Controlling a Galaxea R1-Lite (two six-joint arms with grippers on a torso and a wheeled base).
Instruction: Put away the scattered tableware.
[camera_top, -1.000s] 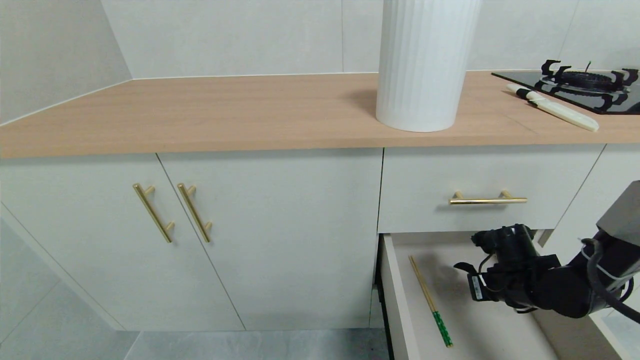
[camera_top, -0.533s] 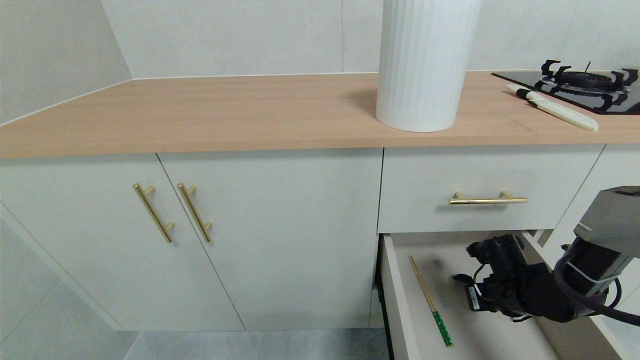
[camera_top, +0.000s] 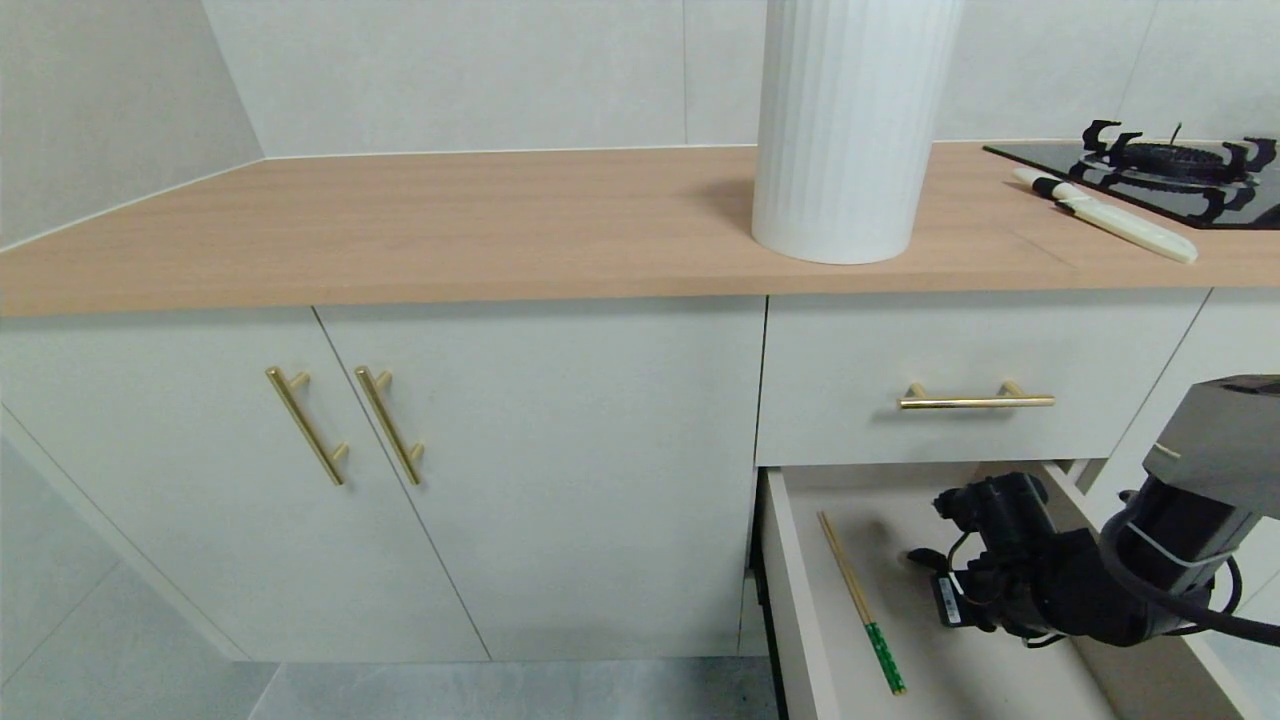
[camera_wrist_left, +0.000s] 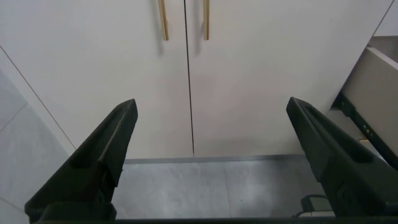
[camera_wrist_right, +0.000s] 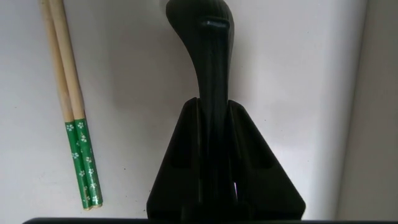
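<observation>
Right tool (camera_wrist_right: 214, 115) clamps black spoon (camera_wrist_right: 205, 37), probably.

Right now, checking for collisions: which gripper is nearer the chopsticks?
Right. The right gripper is over the open drawer beside the chopsticks; the left gripper faces the cabinet doors.

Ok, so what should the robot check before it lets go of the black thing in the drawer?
1. Drawer is open: ok.
2. Right jaws shut on the black utensil: ok.
3. Black utensil is beside the chopsticks, not over them: ok.
4. Black utensil touches the drawer floor: cannot tell.
5. Left jaws open, holding nothing: ok.
6. All tableware put away: not ok, a knife lies on the countertop.
</observation>
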